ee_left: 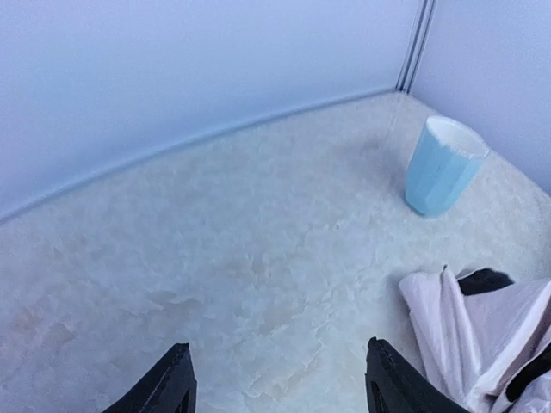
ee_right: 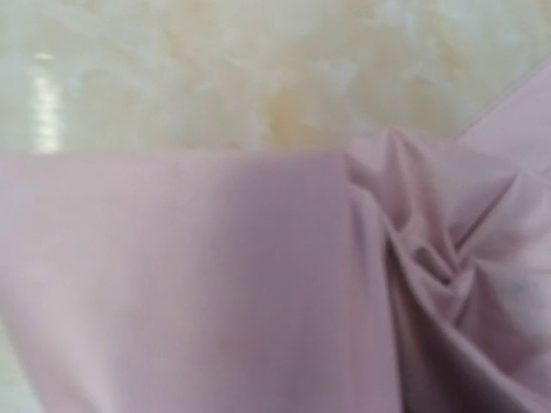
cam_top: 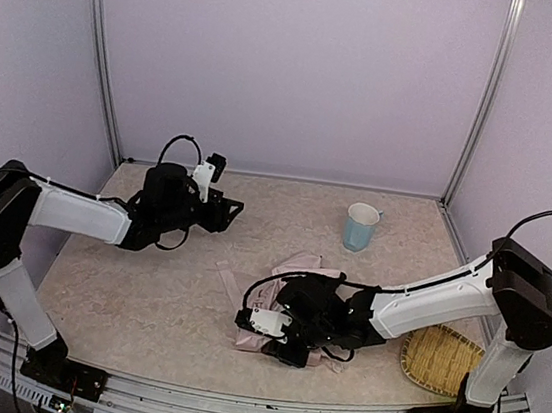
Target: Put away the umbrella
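Note:
The umbrella [cam_top: 299, 267] lies collapsed in a heap near the middle front of the table, pale pink fabric with black parts showing. In the left wrist view the umbrella's [ee_left: 482, 327] pink edge is at lower right. My left gripper [cam_top: 234, 206] hovers open at the back left, well away from it, and that gripper [ee_left: 280, 379] has nothing between its fingers. My right gripper [cam_top: 247, 322] is down in the heap's left front side. Pink umbrella fabric [ee_right: 215, 284] fills the right wrist view and hides the fingers.
A light-blue cup [cam_top: 360, 227] stands upright at the back right of the heap and also shows in the left wrist view [ee_left: 443, 168]. A woven bamboo tray [cam_top: 442, 358] lies at the front right by the right arm's base. Walls enclose three sides.

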